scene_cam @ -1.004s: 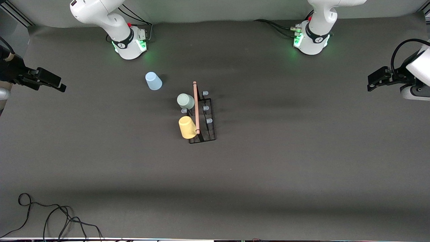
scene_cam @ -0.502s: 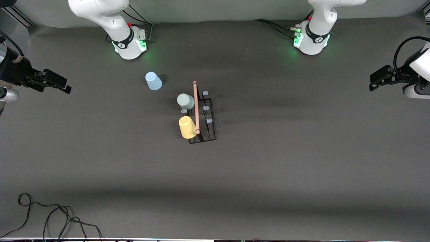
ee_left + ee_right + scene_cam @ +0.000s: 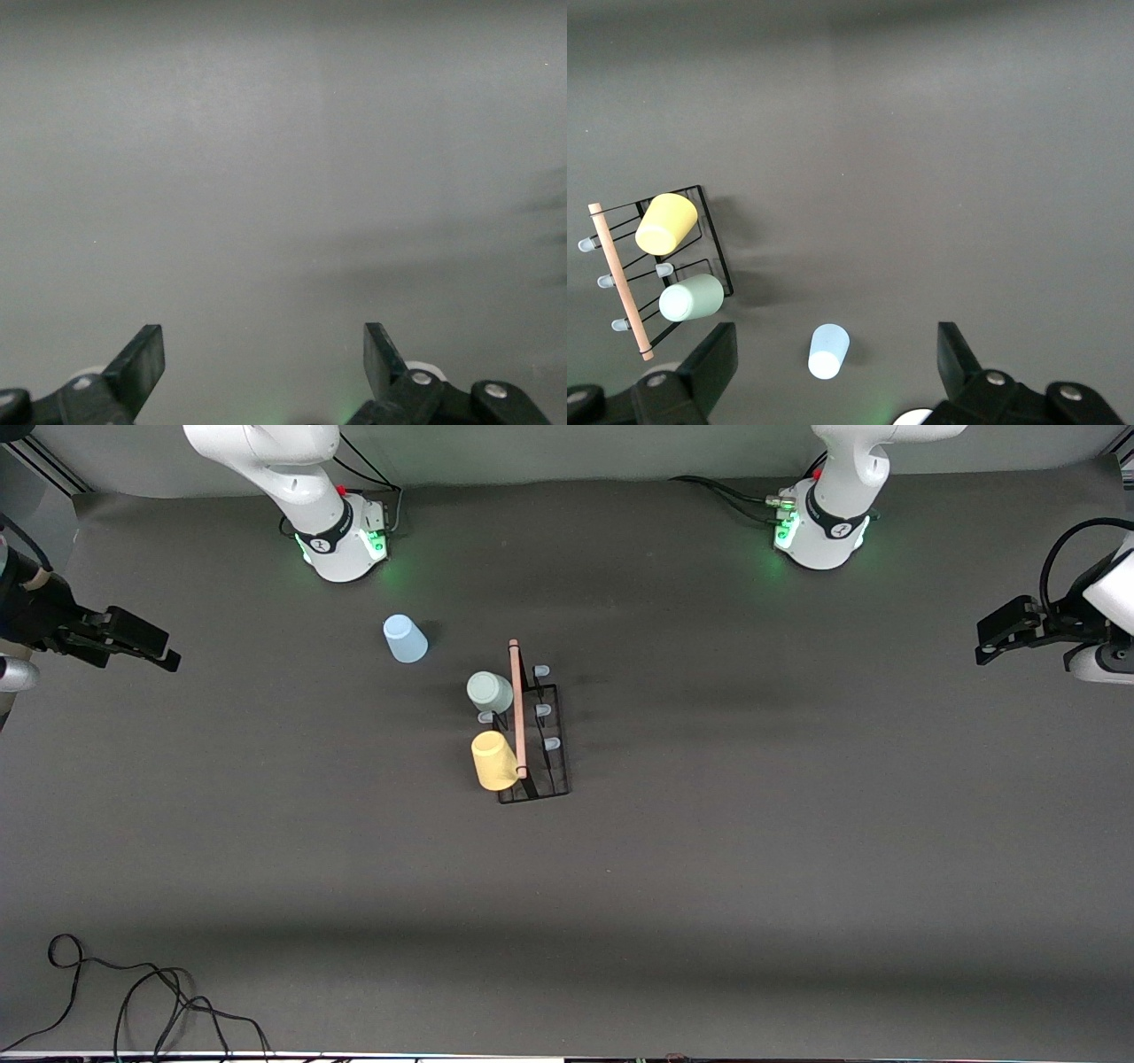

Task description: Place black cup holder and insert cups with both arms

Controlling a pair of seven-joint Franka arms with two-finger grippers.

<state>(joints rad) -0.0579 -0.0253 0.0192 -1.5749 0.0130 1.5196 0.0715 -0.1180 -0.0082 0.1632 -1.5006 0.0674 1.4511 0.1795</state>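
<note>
The black cup holder (image 3: 542,755) stands mid-table with its wooden rod handle (image 3: 516,708) on top. A pale green cup (image 3: 489,692) and a yellow cup (image 3: 493,761) sit on its pegs, on the side toward the right arm's end. The light blue cup (image 3: 405,638) rests on the table, farther from the front camera than the holder. My right gripper (image 3: 165,654) hangs open and empty over the right arm's end of the table. Its wrist view shows the holder (image 3: 716,257), the yellow cup (image 3: 666,223), the green cup (image 3: 691,297) and the blue cup (image 3: 828,351) far below. My left gripper (image 3: 982,643) is open and empty over the other end.
A loose black cable (image 3: 133,1001) lies at the table's front corner on the right arm's end. The arm bases (image 3: 341,545) (image 3: 819,536) stand along the back edge. The left wrist view shows only plain grey surface past the open left gripper (image 3: 264,341).
Both grippers have shifted only slightly at the table's ends. The holder and the three cups have not moved.
</note>
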